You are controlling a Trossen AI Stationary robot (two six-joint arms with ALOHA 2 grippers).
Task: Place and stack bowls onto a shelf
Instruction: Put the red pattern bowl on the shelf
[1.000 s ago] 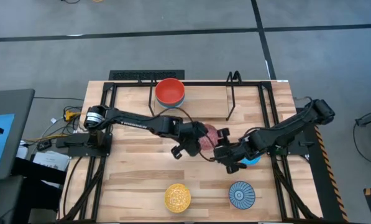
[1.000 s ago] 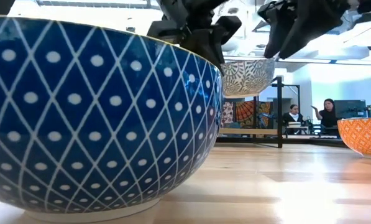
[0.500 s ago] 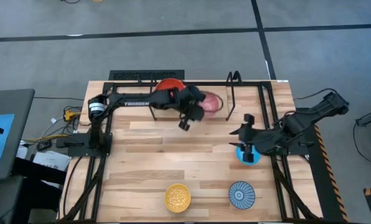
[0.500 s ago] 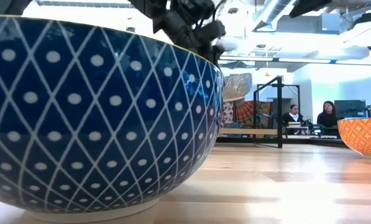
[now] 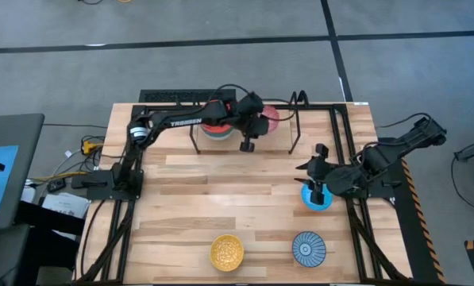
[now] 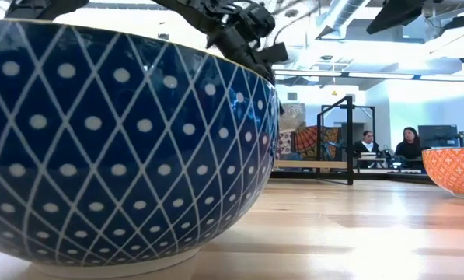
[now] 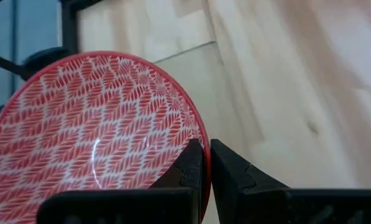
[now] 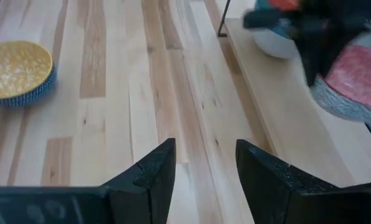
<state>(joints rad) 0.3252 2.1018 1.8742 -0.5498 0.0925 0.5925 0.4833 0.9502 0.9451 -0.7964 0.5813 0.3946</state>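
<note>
The left gripper [image 5: 252,125] is clenched on the rim of the red-pink bowl [image 5: 268,119], one finger inside and one outside, and it holds the bowl over the shelf [image 5: 280,139] at the far side of the table, just beside the red bowl [image 5: 215,125] that sits on top of another bowl there. In the left wrist view the rim [image 7: 194,134] is caught thin between the fingers [image 7: 188,168]. This bowl looks like glazed ceramic: stiff, smooth and a little slippery, and I think it is fragile, so it should be put down softly and not dropped. A pinch on the rim is a good place to hold, but the bowl can swing on such a small contact, so slow movement is safer. The right gripper [image 5: 316,171] waits with its fingers apart and holds nothing, above the plain blue bowl [image 5: 316,199] on the table. The yellow bowl [image 5: 227,251] and the blue-white bowl [image 5: 306,248] stand near the front edge, not yet placed.
</note>
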